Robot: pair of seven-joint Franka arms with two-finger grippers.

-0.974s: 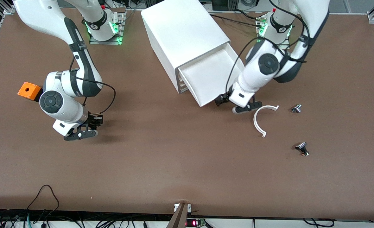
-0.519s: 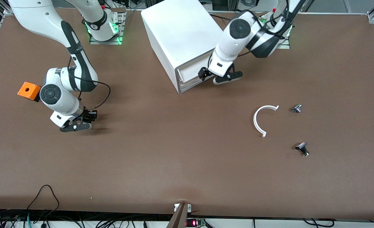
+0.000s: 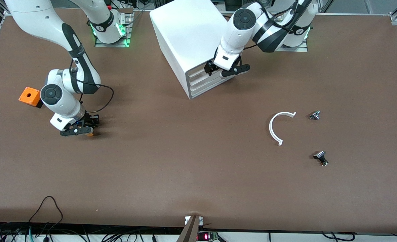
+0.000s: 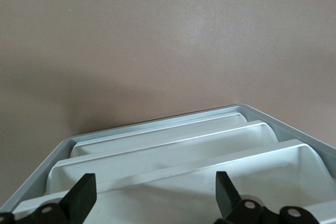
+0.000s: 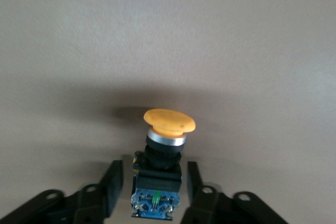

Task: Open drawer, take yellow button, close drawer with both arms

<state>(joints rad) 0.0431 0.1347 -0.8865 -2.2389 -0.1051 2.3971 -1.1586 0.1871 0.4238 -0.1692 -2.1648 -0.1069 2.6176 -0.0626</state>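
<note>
At about nine o'clock on the table [image 3: 185, 174], reading it as a clock face from the front camera with my two bases at twelve, my right gripper [image 3: 84, 130] hangs low over the bare brown surface. The orange box [image 3: 29, 96] lies toward ten o'clock from it. The button [image 5: 160, 156] sits in this gripper's gap, but I am only bracketing it, not clamping it. In the right wrist view its long axis runs straight out along my reach: terminal block toward the wrist, black body next, orange cap outermost, with its shadow on the table just under it. From the front camera the cap peeks out at roughly four o'clock of the gripper. I judge the next move turns on that axis — any setting-down has to lay the button along this line, or tip it onto its cap.

Up near twelve o'clock stands the cabinet [image 3: 185, 30], and its drawer [image 3: 201, 72] looks pushed home, flush with the three below it. My left gripper [image 3: 226, 70] is at that front face, spread wide and holding nothing; the left wrist view shows its two black tips apart over the stacked tray fronts. Whether they touch the topmost front I cannot make out. The left arm is plainly the nearer one to the drawer, the right to the button — the cabinet lies toward two o'clock of the right gripper, well apart. I judge the task nearly done.
</note>
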